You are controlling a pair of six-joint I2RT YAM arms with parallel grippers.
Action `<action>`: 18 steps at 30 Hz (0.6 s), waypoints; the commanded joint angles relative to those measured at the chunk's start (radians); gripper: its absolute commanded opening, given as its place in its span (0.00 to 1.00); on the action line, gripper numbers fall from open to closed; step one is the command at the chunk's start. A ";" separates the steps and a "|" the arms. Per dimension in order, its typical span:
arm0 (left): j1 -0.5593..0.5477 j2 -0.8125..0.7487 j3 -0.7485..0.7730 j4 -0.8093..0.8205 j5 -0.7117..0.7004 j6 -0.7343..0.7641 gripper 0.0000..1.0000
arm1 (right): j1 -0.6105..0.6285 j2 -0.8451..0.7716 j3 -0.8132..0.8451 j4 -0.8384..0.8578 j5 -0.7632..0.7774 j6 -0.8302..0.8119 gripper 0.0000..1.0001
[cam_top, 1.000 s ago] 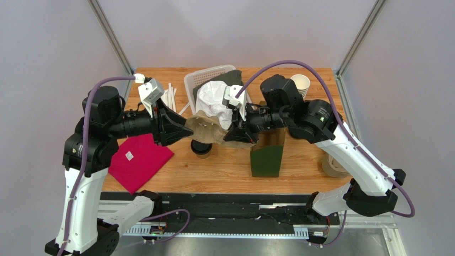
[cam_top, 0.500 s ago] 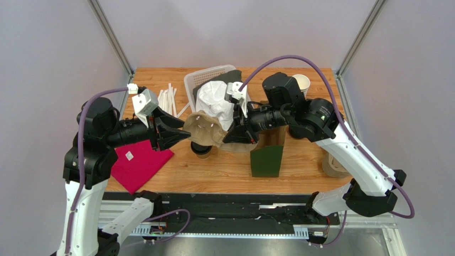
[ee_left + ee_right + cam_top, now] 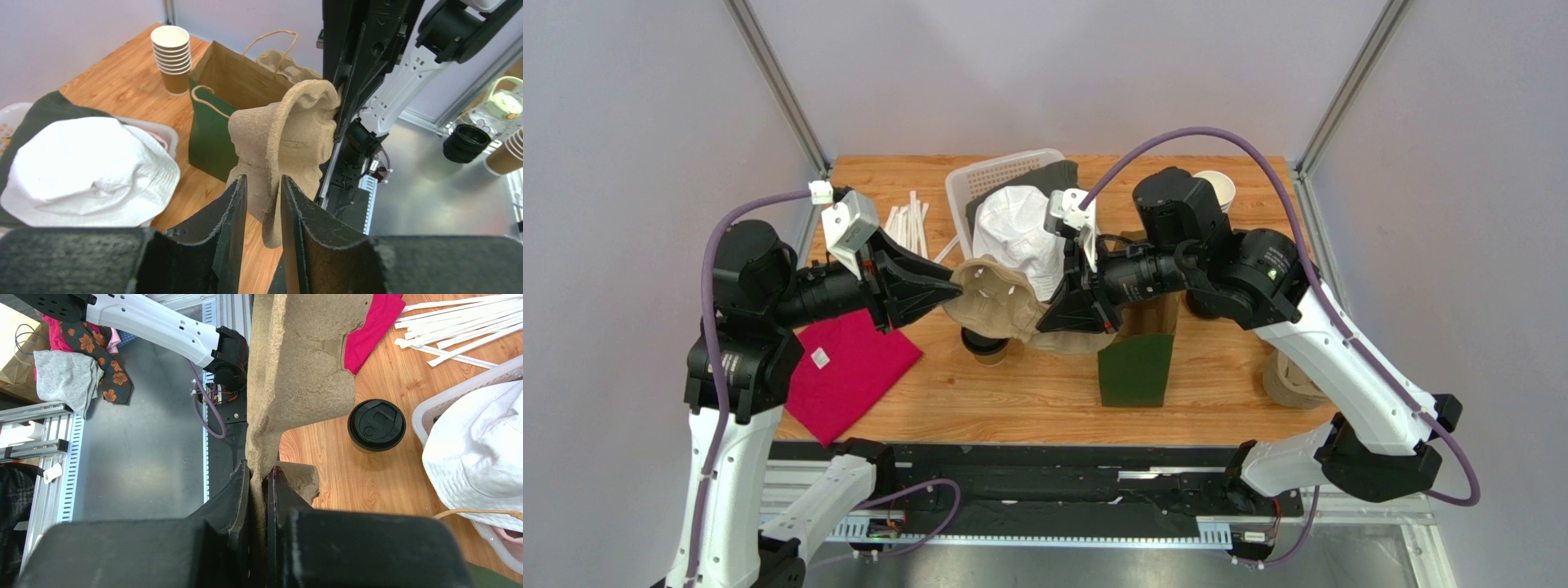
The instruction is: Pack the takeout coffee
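We grip the pulp cup carrier aloft, left gripper still closing around one edge and right gripper clenched on the opposite edge, readying it, we judge, to receive the cup. The takeout coffee, a brown cup under a round black lid, stands upright on the table just below, near the green paper bag; next we must lower the carrier flat beside it.
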 commanded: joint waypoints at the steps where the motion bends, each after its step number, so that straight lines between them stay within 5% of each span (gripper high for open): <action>1: 0.007 -0.012 -0.035 0.131 0.108 -0.061 0.34 | -0.004 -0.027 0.004 0.053 -0.016 0.017 0.00; 6: 0.007 0.005 -0.044 0.128 0.114 -0.074 0.34 | -0.003 -0.024 0.008 0.059 -0.024 0.022 0.00; 10: 0.007 0.008 -0.044 0.145 0.114 -0.085 0.18 | -0.003 -0.025 0.001 0.057 -0.018 0.023 0.01; 13: 0.007 0.011 -0.033 0.120 0.104 -0.078 0.03 | -0.004 -0.025 0.005 0.053 0.030 0.022 0.20; 14: 0.007 0.014 -0.029 0.105 0.099 -0.058 0.00 | -0.007 -0.027 0.017 0.053 0.053 0.023 0.39; 18: 0.007 0.023 -0.007 0.030 0.078 -0.021 0.00 | -0.094 -0.024 0.051 0.048 0.108 0.048 0.67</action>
